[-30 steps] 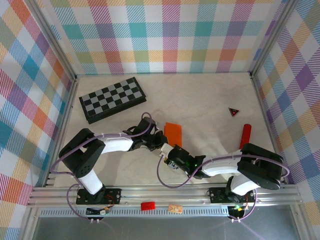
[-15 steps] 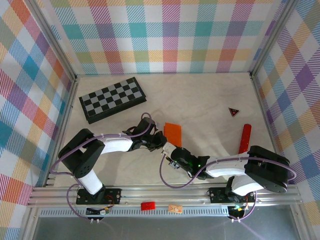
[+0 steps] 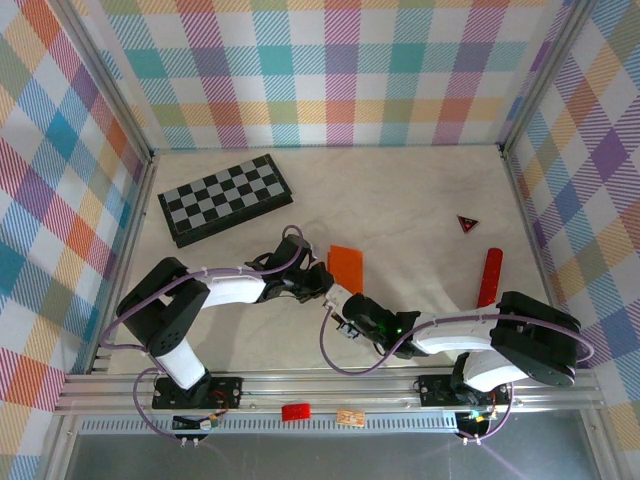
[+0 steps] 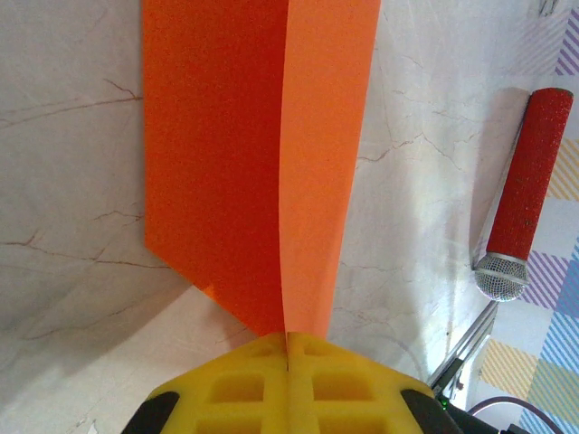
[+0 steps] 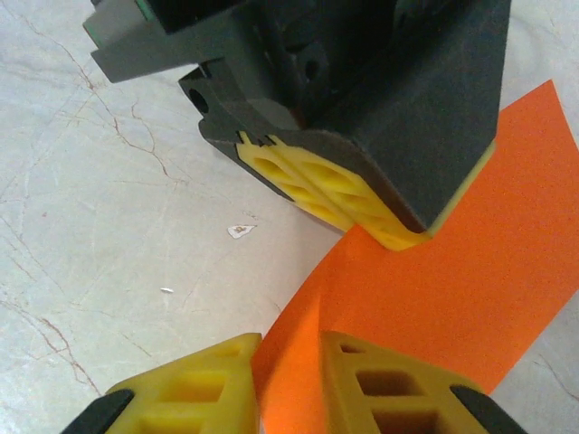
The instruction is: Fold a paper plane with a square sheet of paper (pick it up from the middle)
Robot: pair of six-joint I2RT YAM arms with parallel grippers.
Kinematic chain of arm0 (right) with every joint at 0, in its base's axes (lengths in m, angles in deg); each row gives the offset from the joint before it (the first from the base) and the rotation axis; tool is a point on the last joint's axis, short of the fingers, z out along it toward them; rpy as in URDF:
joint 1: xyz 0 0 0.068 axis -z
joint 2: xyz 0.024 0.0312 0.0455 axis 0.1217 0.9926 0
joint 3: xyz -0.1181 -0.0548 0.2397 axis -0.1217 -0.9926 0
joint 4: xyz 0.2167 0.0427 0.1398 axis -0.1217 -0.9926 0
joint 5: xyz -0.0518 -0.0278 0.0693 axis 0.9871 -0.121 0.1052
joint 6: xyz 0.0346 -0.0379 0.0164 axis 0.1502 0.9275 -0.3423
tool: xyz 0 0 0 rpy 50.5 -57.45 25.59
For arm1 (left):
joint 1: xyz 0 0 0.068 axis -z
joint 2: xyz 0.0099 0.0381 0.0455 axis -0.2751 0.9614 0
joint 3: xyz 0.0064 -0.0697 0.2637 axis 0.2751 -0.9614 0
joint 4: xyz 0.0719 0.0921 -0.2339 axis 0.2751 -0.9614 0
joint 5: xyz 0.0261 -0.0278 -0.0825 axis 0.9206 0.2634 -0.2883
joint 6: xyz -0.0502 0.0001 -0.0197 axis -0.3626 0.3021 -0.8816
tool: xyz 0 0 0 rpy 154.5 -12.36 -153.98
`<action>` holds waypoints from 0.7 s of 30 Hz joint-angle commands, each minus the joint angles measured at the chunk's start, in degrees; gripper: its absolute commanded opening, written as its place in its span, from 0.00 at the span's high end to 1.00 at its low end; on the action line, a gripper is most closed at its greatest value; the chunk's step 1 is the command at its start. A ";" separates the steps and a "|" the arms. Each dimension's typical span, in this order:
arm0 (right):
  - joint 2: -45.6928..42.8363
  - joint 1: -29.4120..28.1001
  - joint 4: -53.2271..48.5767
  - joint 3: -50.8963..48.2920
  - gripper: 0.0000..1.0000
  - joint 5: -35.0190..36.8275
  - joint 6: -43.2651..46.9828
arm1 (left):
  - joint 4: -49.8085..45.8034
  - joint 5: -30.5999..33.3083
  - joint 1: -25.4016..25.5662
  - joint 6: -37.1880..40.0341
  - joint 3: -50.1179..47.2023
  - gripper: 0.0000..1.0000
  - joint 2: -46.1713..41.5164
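Item: orange sheet point(image 4: 226, 154), left gripper point(image 4: 288, 348) clamped on its fold; right gripper point(image 5: 288, 353) straddling an edge, grip I cannot tell; I'd square edges before creasing

the top camera hangs above and behind the arm bases point(image 3: 190, 385), facing down and forward, far enough off to take in the whole table point(image 3: 420, 200). the left wrist camera sits just behind the left gripper point(image 4: 288, 339), looking along its fingers low over the table, very near the paper point(image 4: 262, 154), with the cylinder point(image 4: 525, 181) at its right edge. the right wrist camera looks out past the right gripper point(image 5: 289, 348), nearer still, onto the left gripper's front. all three views share the paper.
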 commanded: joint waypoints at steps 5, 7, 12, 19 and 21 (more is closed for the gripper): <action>-1.57 0.95 0.77 0.52 0.79 -1.93 -1.55 | 0.86 0.37 -0.76 -0.18 -0.04 0.96 -0.12; -1.35 1.02 0.55 0.60 0.79 -1.98 -1.55 | 0.86 0.28 -0.76 -0.14 0.06 0.96 -0.21; -1.13 1.11 0.01 0.87 0.80 -1.76 -1.71 | 0.51 0.36 -0.77 -0.05 0.04 0.96 -0.51; -1.39 1.22 0.37 0.61 0.85 -1.63 -2.04 | 0.36 0.27 -0.76 0.06 -0.02 0.96 -0.40; -1.43 1.27 0.18 0.59 0.87 -1.63 -2.16 | 0.36 0.28 -0.76 0.06 -0.11 0.96 -0.52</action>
